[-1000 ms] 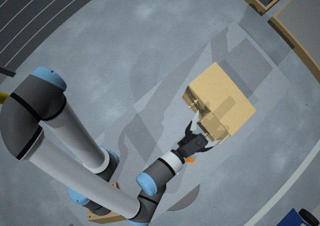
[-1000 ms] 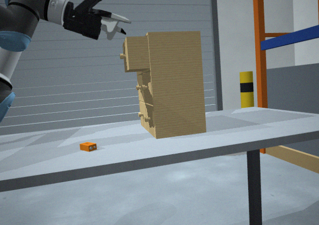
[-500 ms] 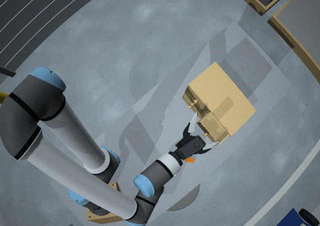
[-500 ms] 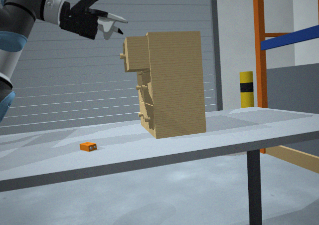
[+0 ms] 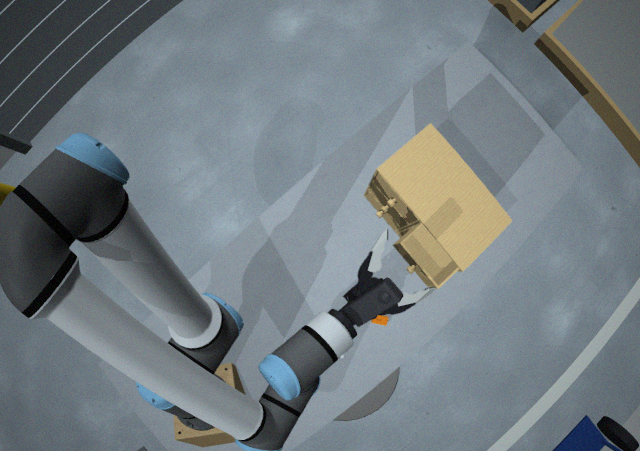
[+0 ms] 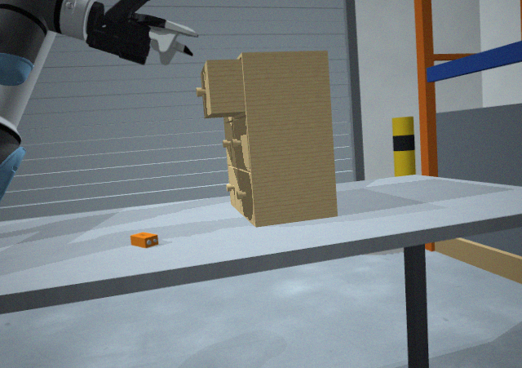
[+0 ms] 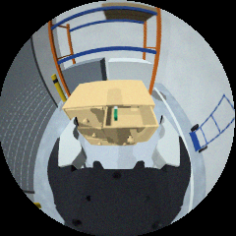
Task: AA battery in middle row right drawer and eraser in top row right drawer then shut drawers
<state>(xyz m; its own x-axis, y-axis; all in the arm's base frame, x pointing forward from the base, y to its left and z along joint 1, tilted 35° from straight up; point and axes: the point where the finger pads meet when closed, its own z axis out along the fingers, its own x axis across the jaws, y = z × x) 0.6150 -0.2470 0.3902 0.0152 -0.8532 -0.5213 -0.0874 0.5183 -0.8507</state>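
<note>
- Arm: in the top view my forearm [image 5: 155, 353] runs out towards 4 o'clock, then the wrist [image 5: 315, 345] [image 6: 76, 14] turns up to 1 o'clock. From the exterior it reaches in high, fingers sloping slightly down.
- Chest [image 5: 439, 188] [image 6: 290, 136] [image 7: 110, 93]: upright, at about 1 o'clock from my palm, seen from above.
- My gripper [image 5: 409, 261] [image 6: 193, 45] [image 7: 118, 116]: wide open, nothing held. Exterior view puts it at 10 o'clock from the chest, above drawer height; from above, the fingers spread to either side of the open drawer's front.
- Top-row right drawer [image 5: 426, 260] [image 6: 223, 87] [image 7: 138, 118]: pulled part-way out, at 2 o'clock from my palm.
- Orange block [image 5: 380, 320] [image 6: 143, 239]: on the table, 8 o'clock from the chest in the exterior view; looks like one to leave.
- Green piece [image 7: 115, 113]: inside that drawer, at 11 o'clock of its opening. Eraser or AA battery, I cannot tell; the other I cannot make out.
- Step in hand, my judgement: release and back off, 7 o'clock from above. If the green piece is the eraser, narrow the fingers, drop level with the front, push squarely towards 1–2 o'clock, gently, lest the chest slide or twist.
</note>
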